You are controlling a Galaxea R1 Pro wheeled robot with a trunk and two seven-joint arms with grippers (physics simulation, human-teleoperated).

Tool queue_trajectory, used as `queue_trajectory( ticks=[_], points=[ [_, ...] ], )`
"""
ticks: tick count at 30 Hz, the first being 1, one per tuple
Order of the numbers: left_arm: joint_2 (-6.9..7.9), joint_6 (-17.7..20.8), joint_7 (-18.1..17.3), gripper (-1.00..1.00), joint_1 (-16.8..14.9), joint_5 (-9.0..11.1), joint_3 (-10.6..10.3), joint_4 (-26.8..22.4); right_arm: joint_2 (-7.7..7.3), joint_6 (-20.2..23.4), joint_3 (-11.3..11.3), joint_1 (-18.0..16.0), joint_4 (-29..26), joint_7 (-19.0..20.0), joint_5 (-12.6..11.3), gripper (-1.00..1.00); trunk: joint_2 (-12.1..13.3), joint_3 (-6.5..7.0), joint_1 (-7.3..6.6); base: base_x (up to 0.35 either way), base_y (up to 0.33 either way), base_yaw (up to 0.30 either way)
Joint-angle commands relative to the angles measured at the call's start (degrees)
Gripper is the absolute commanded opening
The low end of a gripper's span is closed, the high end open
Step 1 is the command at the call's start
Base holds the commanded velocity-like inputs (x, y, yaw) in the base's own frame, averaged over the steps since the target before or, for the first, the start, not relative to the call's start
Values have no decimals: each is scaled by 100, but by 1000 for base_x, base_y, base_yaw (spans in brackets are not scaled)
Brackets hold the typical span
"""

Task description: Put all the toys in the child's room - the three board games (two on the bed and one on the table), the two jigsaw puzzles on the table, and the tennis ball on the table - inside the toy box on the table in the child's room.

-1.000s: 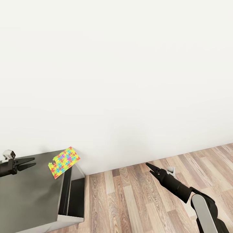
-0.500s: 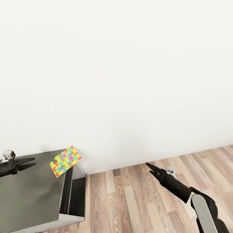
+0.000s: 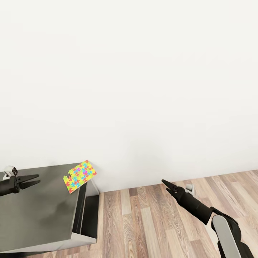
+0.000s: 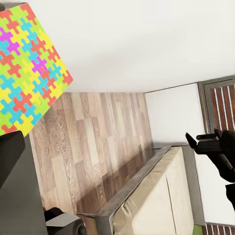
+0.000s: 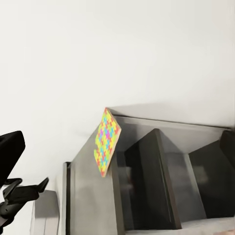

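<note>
One jigsaw puzzle (image 3: 79,176), a thin sheet of bright interlocking pieces, lies on the far right corner of the dark grey table (image 3: 39,211), slightly overhanging the edge. It also appears close up in the left wrist view as the jigsaw puzzle (image 4: 27,68), and edge-on in the right wrist view as the jigsaw puzzle (image 5: 106,141). My left gripper (image 3: 37,179) hovers open over the table top, a short way left of the puzzle and empty. Off to the right, my right gripper (image 3: 164,185) hangs open over the floor, holding nothing. The board games, tennis ball and toy box are out of view.
A plain white wall (image 3: 136,89) stands right behind the table. Wooden floor (image 3: 150,222) spreads out to the right of it. The table's right end has an open recess (image 3: 89,215) below the top. A beige bed (image 4: 166,196) with a grey frame lies beyond the floor.
The whole picture has shifted: the table and puzzle now sit further right and a little higher, so the camera has moved. Both arms keep the same pose.
</note>
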Motion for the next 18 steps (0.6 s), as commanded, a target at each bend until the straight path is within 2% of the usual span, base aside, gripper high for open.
queue_trajectory(
  ticks=[1,18],
  points=[
    [5,61,-24,100,-7,29,-42,1,0,-7,-9,-2,-2,23,6,100,-11,-10,3,0,0,8],
    [-20,61,-24,100,-7,20,-42,1,-3,-79,-7,-1,1,28,-5,100,-11,-9,3,0,0,1]
  ],
)
